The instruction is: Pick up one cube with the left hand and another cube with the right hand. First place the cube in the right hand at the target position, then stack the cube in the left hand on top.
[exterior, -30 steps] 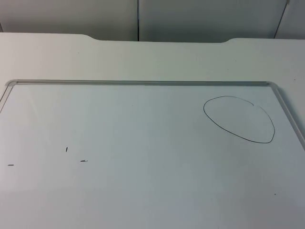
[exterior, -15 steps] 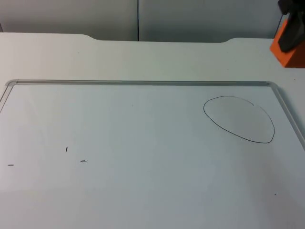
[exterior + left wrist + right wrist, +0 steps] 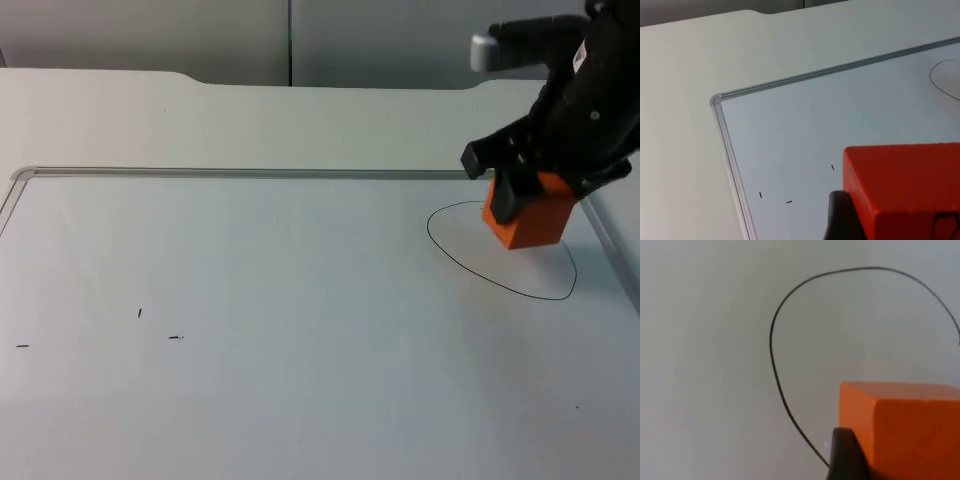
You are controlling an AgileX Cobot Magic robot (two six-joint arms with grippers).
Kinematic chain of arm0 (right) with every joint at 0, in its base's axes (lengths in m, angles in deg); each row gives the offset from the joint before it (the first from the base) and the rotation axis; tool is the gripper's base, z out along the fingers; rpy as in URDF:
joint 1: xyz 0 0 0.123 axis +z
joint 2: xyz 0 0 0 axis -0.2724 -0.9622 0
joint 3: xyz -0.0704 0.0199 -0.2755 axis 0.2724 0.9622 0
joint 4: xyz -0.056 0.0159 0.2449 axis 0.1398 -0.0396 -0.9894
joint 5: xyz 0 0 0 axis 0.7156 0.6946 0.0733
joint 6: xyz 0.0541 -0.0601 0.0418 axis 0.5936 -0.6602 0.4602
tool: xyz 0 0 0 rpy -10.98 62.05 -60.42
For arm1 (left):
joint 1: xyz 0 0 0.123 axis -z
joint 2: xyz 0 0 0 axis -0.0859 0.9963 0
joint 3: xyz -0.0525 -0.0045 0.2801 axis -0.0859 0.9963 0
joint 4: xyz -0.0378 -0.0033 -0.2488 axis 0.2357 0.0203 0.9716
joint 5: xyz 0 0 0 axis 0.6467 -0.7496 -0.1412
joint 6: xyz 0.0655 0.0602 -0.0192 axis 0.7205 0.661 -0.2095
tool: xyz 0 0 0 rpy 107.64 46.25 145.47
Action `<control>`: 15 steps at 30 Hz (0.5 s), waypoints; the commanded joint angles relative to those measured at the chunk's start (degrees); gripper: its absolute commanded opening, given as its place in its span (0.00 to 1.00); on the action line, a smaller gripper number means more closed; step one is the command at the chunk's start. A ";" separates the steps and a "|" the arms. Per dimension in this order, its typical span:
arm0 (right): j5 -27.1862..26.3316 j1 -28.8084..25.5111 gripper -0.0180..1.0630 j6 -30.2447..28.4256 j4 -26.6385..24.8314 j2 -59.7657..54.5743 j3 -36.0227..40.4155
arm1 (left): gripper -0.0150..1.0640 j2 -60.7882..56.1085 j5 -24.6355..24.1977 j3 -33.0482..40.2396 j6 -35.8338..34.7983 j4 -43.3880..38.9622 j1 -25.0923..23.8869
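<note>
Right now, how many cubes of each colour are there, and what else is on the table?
Orange cube: 1, held in the right end effector over the drawn outline
Red cube: 1, held in the left end effector
Whiteboard: 1
Drawn outline: 1
Total: 4

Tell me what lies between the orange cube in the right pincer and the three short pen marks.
Bare whiteboard in the top view; orange cube, pen marks.
</note>
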 commanded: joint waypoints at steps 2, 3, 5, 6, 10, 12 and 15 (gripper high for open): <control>-1.24 -0.03 0.01 0.26 0.67 -1.89 -0.47 | 0.02 -0.20 1.07 0.15 -0.16 0.56 0.36; -1.91 -0.03 0.01 0.26 0.67 -2.29 -0.47 | 0.02 -0.20 1.17 0.15 -0.16 0.56 0.36; -2.63 -0.03 0.01 0.26 0.67 -3.08 -0.57 | 0.02 -0.20 1.17 0.15 -0.16 0.56 0.36; -2.78 -0.03 0.01 0.26 0.67 -3.40 -0.54 | 0.02 -0.20 1.17 0.15 -0.16 0.56 0.36; -3.02 -0.03 0.01 0.26 0.56 -4.74 -0.61 | 0.02 -0.20 1.17 0.15 -0.16 0.56 0.36; -3.17 -0.03 0.01 0.26 0.56 -5.00 -0.61 | 0.02 -0.20 1.17 0.15 -0.16 0.56 0.36; -3.40 -0.03 0.01 0.37 0.45 -5.86 -0.61 | 0.02 -0.20 0.87 0.15 -0.16 0.56 0.36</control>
